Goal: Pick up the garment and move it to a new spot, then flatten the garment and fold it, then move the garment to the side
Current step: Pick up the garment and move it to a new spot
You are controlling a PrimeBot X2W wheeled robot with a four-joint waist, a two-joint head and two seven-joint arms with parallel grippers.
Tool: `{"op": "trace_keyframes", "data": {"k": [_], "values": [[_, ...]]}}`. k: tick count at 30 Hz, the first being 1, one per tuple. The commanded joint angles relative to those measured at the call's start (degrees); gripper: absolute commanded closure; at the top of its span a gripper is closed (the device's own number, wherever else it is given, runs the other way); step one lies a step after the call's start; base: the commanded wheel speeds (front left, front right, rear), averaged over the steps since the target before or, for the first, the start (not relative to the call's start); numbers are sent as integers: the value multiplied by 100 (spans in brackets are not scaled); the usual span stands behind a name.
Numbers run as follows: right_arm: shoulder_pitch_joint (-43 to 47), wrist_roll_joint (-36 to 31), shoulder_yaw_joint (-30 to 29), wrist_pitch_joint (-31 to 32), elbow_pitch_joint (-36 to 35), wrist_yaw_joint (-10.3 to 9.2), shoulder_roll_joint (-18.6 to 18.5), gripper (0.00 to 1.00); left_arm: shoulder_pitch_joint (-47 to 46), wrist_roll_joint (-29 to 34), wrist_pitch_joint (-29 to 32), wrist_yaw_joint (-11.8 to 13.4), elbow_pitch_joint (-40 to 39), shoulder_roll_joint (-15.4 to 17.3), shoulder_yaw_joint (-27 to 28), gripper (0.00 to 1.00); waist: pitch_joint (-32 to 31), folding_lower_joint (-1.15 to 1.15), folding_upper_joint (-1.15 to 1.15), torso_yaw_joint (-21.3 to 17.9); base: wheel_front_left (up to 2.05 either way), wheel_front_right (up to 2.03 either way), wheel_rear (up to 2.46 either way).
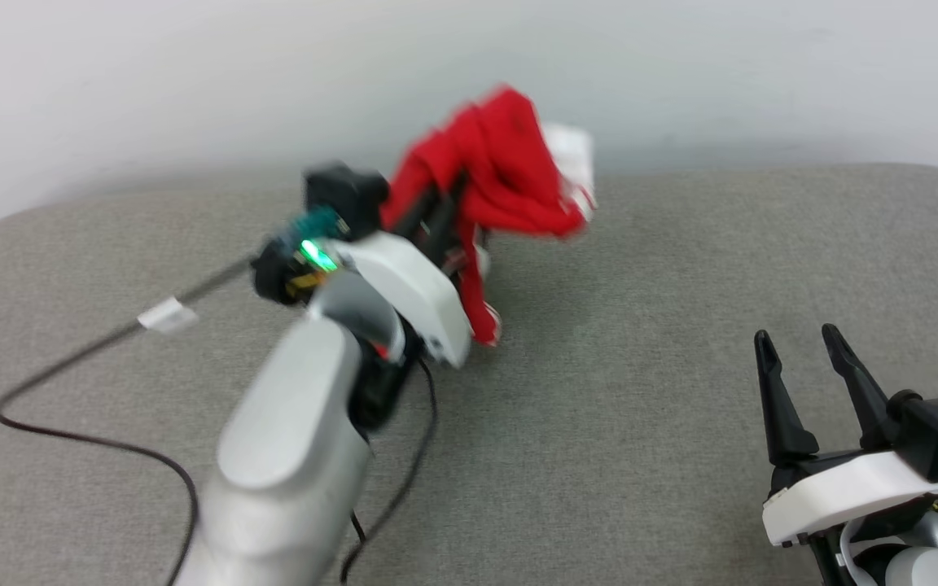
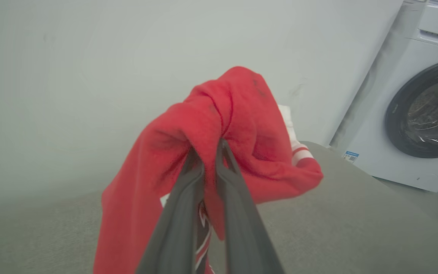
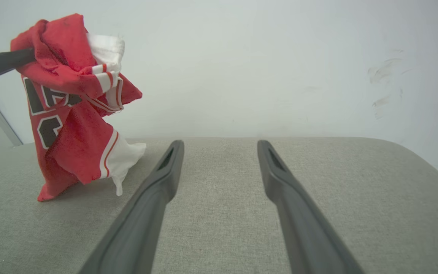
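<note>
The red garment (image 1: pixel 510 163) hangs bunched from my left gripper (image 1: pixel 457 183), which is shut on a fold near its top; its lowest corner still touches the grey surface. In the left wrist view the two dark fingers pinch red cloth (image 2: pixel 219 114) at the gripper (image 2: pixel 207 146). The right wrist view shows the garment (image 3: pixel 70 114) at left, its black white-outlined print and white striped sleeve ends showing, with a left finger (image 3: pixel 2 62) reaching in. My right gripper (image 1: pixel 799 342) is held open above the table at the right, nothing between its fingers (image 3: pixel 165 171).
The work surface is a wide grey fabric-covered table (image 1: pixel 640 407) with rounded corners, against a pale wall. A black cable (image 1: pixel 70 358) with a white tag loops over its left part. A white washing machine (image 2: pixel 420 110) stands beyond the table's edge.
</note>
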Motion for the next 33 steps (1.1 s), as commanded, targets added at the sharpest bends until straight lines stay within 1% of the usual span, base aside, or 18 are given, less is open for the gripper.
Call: {"op": "trace_keyframes", "data": {"k": [1,3,5,6,9,11,14,15,16,17,20,21,22,24,28,33], "values": [[83,20,4,23,-46,-2,16,0,333,-155,-24,-16,-120,-7,-298,100,48,1,0,-94,0,0,0],[107,36,12,23,-67,-2,14,0,691,-388,-38,5,-271,-11,-719,100,95,1,0,-145,0,0,0],[101,35,2,28,-72,-2,15,0,1033,-495,-46,143,-382,-12,-1084,100,153,1,0,-170,0,0,0],[101,35,2,28,-72,-2,15,0,1033,-495,-46,143,-382,-12,-1084,100,153,1,0,-170,0,0,0],[122,49,9,11,-80,-2,16,0,1641,-608,-3,350,-430,-14,-1564,100,236,1,0,-159,0,0,0],[115,62,18,-1,-76,-2,16,0,1923,-581,-65,516,-428,-15,-1755,100,296,1,0,-143,0,0,0],[68,77,7,-20,-52,-2,16,0,2232,-522,-124,652,-379,-19,-2000,100,347,1,0,-93,0,0,0],[65,84,24,-11,-39,-2,16,0,2337,-551,-147,674,-366,-16,-2050,64,336,1,0,-81,0,0,0],[59,102,36,-6,-28,-2,16,0,2371,-497,-151,705,-336,-18,-2110,20,330,1,0,-73,0,0,0],[57,88,21,-12,-19,-2,13,0,2373,-456,-174,695,-332,-22,-2182,0,315,1,0,-52,0,0,0],[83,112,1,2,5,-2,15,0,2282,-326,-391,639,-421,-18,-2309,0,232,1,0,36,0,0,0],[117,121,3,10,-2,-2,12,0,2170,-227,-625,658,-549,-20,-2334,0,158,1,0,92,0,0,0],[117,121,3,10,-2,-2,12,0,2170,-227,-625,658,-549,-20,-2334,0,158,1,0,92,0,0,0],[162,132,-18,32,0,-2,12,0,2100,-150,-849,725,-684,-10,-2278,0,58,1,0,143,0,0,0],[267,94,-57,58,-3,-2,13,0,1966,-51,-1204,962,-971,91,-2039,0,-119,1,0,230,0,0,0],[414,71,-125,84,-43,-2,12,0,2012,-94,-1366,1323,-1167,273,-1614,0,-285,1,0,290,0,0,0]]}}
